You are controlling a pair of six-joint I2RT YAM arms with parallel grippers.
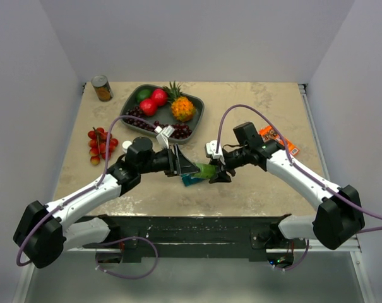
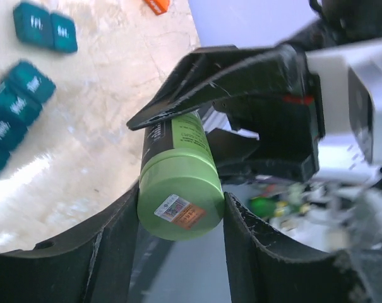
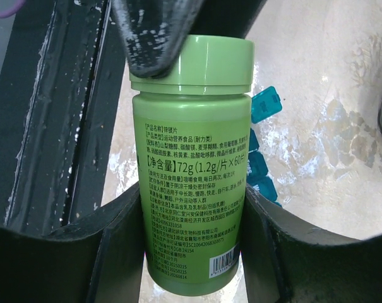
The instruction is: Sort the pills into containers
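Observation:
A green bottle (image 1: 206, 170) with a green cap hangs above the table between both arms. My left gripper (image 1: 178, 161) is shut on the cap; in the left wrist view its fingers (image 2: 115, 240) press both sides of the stickered cap end (image 2: 180, 205). My right gripper (image 1: 217, 169) is shut on the bottle's labelled body (image 3: 191, 177), fingers (image 3: 115, 246) clamping its lower part. Teal containers (image 1: 192, 180) lie on the table just under the bottle, also seen as strips of containers (image 2: 45, 28) and containers (image 3: 264, 104) behind it. No pills show.
A dark grey fruit tray (image 1: 200, 108) with pineapple, apples and grapes stands at the back. A tin can (image 1: 102, 88) is at the back left, cherry tomatoes (image 1: 101, 144) at the left, an orange packet (image 1: 279, 139) at the right.

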